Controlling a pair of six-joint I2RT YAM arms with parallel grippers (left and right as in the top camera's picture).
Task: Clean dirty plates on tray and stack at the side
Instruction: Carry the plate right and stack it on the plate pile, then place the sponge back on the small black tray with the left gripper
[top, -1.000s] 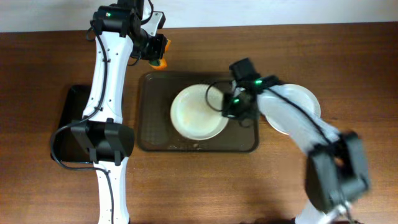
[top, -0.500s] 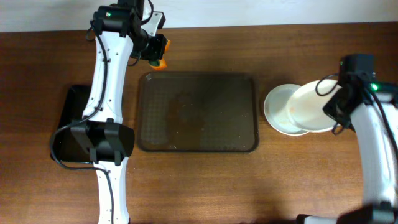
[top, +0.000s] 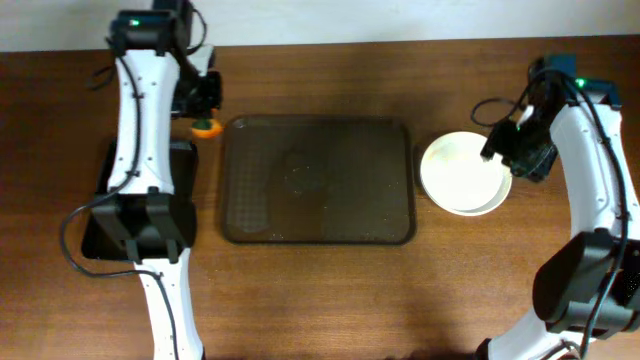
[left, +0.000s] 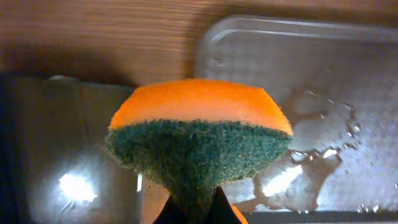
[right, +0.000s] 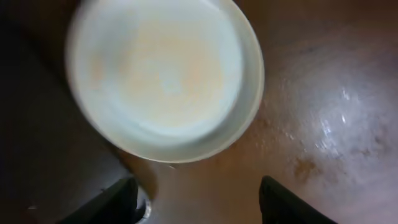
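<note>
The pale plates (top: 460, 172) lie stacked on the table to the right of the dark brown tray (top: 318, 180). In the right wrist view the top plate (right: 165, 74) shows a faint orange tint. My right gripper (top: 500, 150) hovers over the stack's right edge. It (right: 199, 205) is open, its fingers (right: 112, 202) wide apart with nothing between them. My left gripper (top: 200, 105), past the tray's far left corner, is shut on an orange sponge (top: 207, 127). The sponge (left: 199, 124) has a green scouring side and fills the left wrist view above the gripper (left: 191, 211).
A smaller glossy black tray (top: 100, 215) lies at the left, partly under the left arm. Water drops and smears sit on the brown tray (left: 311, 74). The wood beside the plates (right: 323, 130) looks wet.
The right gripper carried a plate from the brown tray to the stack on the right and opened, letting it go. The left arm moved left and slightly nearer with the sponge.
</note>
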